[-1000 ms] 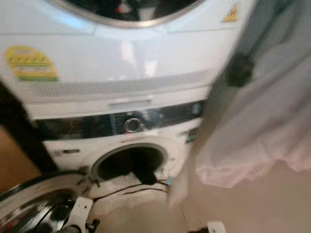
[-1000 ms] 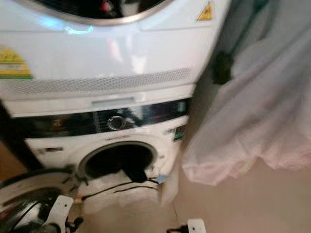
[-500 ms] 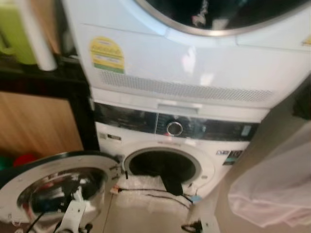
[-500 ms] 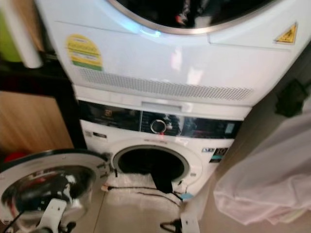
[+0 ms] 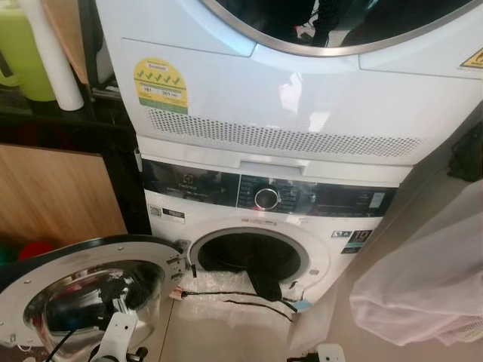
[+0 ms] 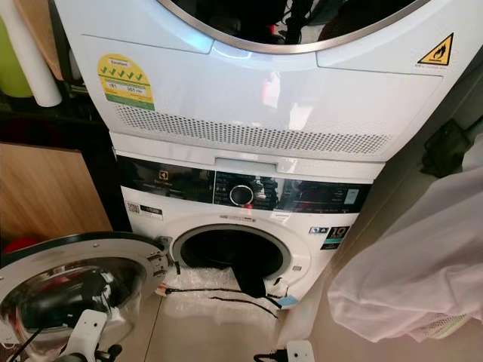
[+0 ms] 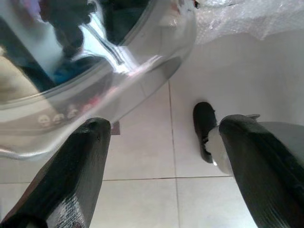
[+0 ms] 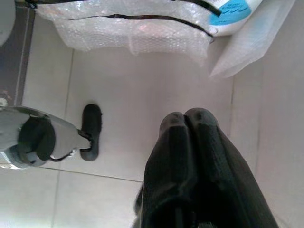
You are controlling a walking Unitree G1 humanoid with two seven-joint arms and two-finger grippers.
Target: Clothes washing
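The front-loading washer (image 5: 226, 219) stands under a stacked dryer (image 5: 302, 98). Its round door (image 5: 83, 290) hangs open, swung out low on the left. A dark garment (image 5: 266, 285) droops out of the drum opening (image 5: 241, 253) over the rim. My left gripper (image 7: 161, 161) hangs open above the tiled floor, just beside the door's glass bowl (image 7: 95, 61), with nothing between its fingers. My right gripper (image 8: 185, 116) hangs shut and empty over the floor in front of the washer. Both arms show low at the bottom edge, the left arm (image 5: 113, 339) and the right arm (image 5: 328, 353).
Bubble wrap (image 5: 226, 290) with black cords lies on the floor under the drum opening. A white mesh cloth (image 5: 430, 286) hangs at the right. To the left are a wooden cabinet (image 5: 53, 196), a green bottle (image 5: 26, 60) and a white roll (image 5: 53, 53).
The camera has swung left and steadied, so the blurred picture is now sharp and the open door is in fuller view. Nothing in the scene itself has visibly moved.
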